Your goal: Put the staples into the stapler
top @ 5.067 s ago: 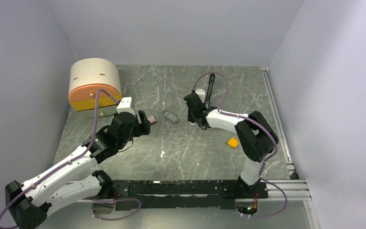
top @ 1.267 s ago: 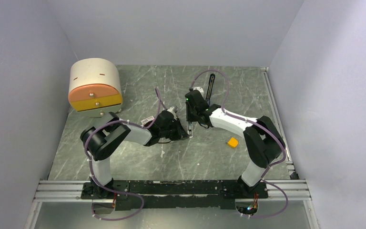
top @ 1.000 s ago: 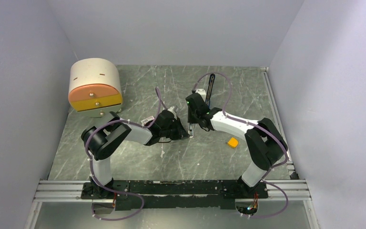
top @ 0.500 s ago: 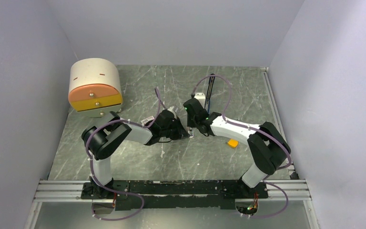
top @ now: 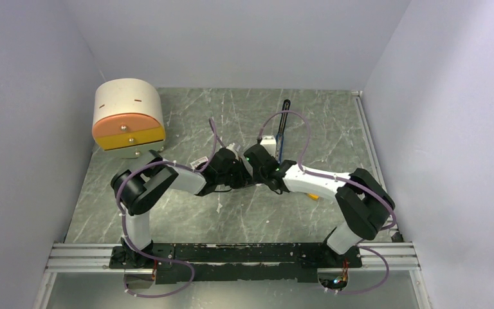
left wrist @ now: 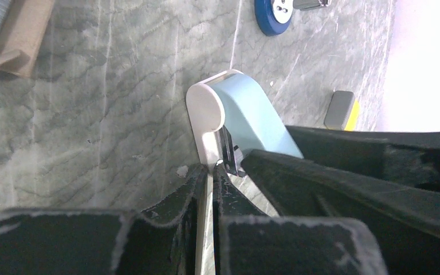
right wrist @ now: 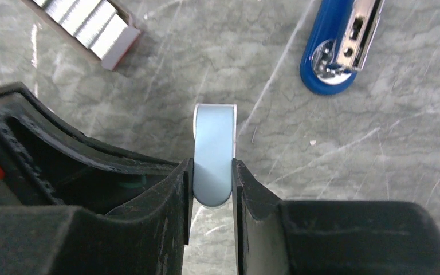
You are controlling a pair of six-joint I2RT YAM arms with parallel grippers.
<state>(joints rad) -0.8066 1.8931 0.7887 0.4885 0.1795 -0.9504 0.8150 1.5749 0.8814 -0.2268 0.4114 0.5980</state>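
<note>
**Desk:** What are your grippers on?

**Me:** Both are on the same thing. My right gripper is clamped across the pale-blue piece, one finger on each flat side. My left gripper is pinched onto the thin white edge of that piece, its jaws all but together. The two wrists meet nose to nose in the middle of the table.

**Desk:** And the stapler?

**Me:** The stapler lies on the table just beyond the wrists, with its length running toward the back wall, and neither gripper touches it. From the right wrist I see its rounded blue end with bare metal on top, apart from the piece.

**Desk:** And the staples?

**Me:** The staples sit in rows in their open box, flat on the table, on the other side of the piece from the stapler. From above I can't find them, because my own left wrist covers that spot.

**Desk:** Is anything else crowding you?

**Me:** My left gripper's black body fills the space right beside the piece in the right wrist view. A small yellow-sided block lies off to one side — from above, my right forearm hides nearly all of it. The cream-and-orange drawer unit stands in the back left corner, well apart.
</note>
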